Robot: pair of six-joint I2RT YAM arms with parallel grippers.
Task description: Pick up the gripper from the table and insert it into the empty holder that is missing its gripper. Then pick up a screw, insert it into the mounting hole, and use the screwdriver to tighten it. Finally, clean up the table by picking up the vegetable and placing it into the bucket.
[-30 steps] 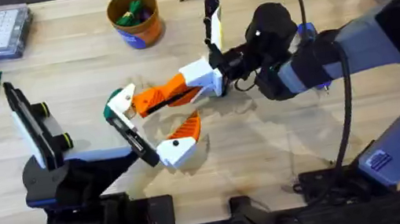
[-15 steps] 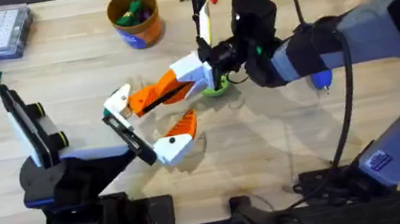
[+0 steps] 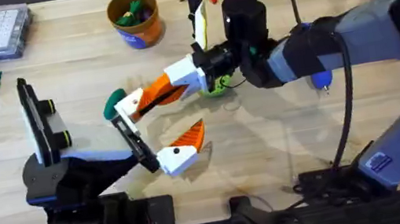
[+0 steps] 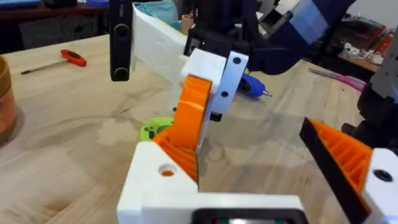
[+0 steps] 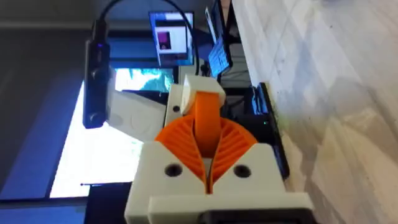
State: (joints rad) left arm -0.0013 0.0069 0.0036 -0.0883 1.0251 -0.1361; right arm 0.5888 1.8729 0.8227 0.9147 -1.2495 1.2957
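The left gripper stands wide apart mid-table, the right gripper clamped shut on its upper finger. The bucket, holding green vegetables, sits near the far edge; the screwdriver lies beside it, bare wood all around
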